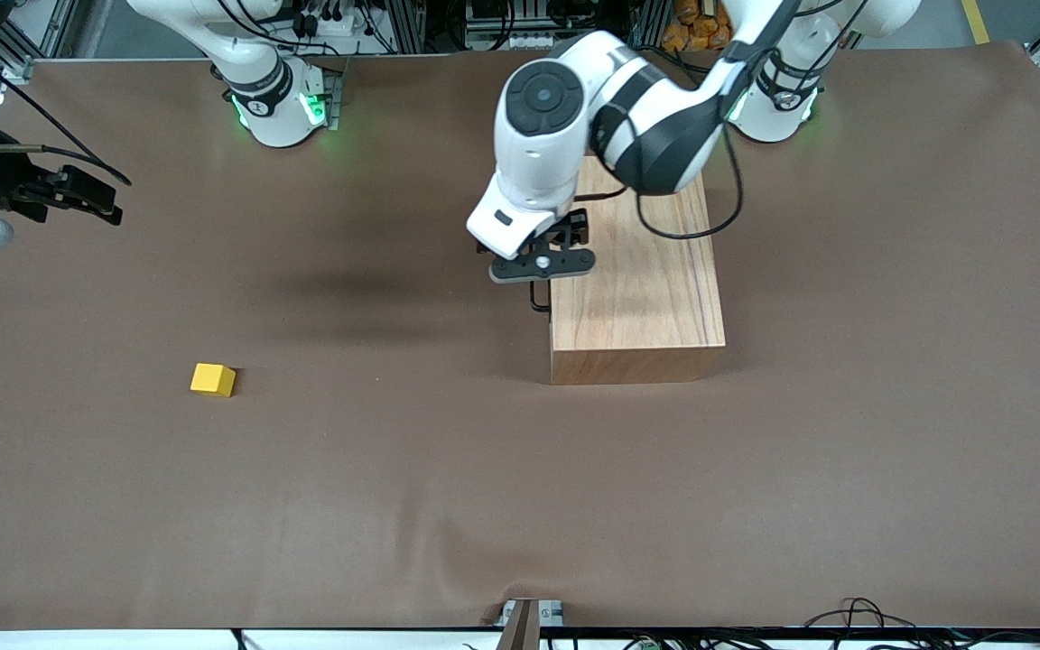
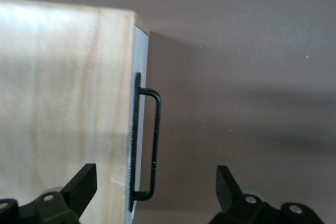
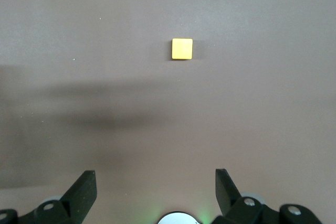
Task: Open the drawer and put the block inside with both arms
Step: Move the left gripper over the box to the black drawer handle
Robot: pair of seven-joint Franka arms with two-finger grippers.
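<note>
The light-wood cabinet point(image 1: 637, 289) stands mid-table with its drawer shut. The drawer's white front panel point(image 2: 140, 61) and black wire handle point(image 2: 156, 129) face the right arm's end of the table; the handle also shows in the front view point(image 1: 538, 300). My left gripper point(image 1: 543, 271) hangs open just above the handle point(image 2: 156, 174), with one finger over the cabinet top and the other over the cloth in front of the drawer. The yellow block point(image 1: 213, 379) lies on the cloth toward the right arm's end point(image 3: 182, 49). My right gripper point(image 1: 100, 200) is open and empty point(image 3: 156, 179), well apart from the block.
A brown cloth point(image 1: 520, 506) covers the whole table. The arms' green-lit bases point(image 1: 281, 104) stand along the table edge farthest from the front camera. Cables lie past the table's near edge point(image 1: 854, 618).
</note>
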